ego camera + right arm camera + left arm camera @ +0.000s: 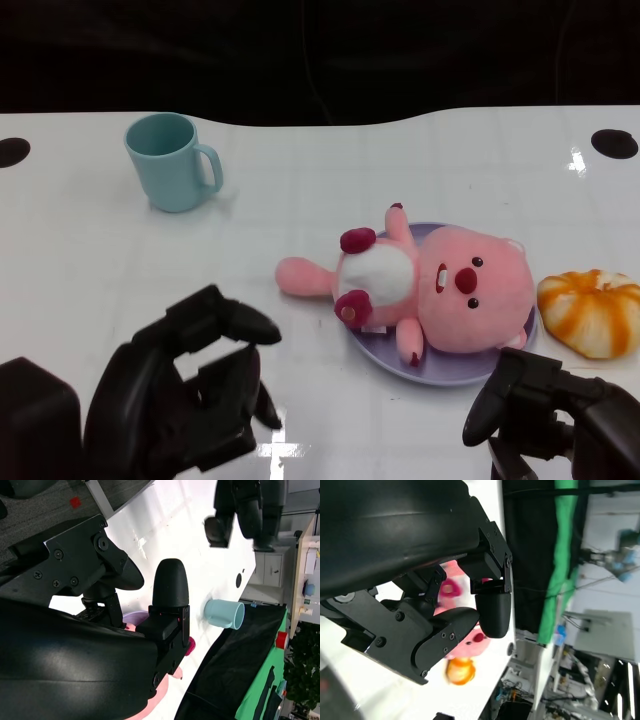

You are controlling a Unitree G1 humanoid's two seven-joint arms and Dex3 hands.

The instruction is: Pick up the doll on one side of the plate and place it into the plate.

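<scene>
On the purple plate [455, 372] the pink doll [430, 290] lies on its back. Both the left hand [190, 390] and the right hand [545, 415] are near the table edge, holding nothing, fingers apart.

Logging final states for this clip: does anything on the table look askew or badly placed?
The pink plush doll lies on its back across the lavender plate, but it overhangs: one arm and its body stretch past the plate's left rim onto the white table. The teal mug stands upright. Both hands hold nothing.
</scene>
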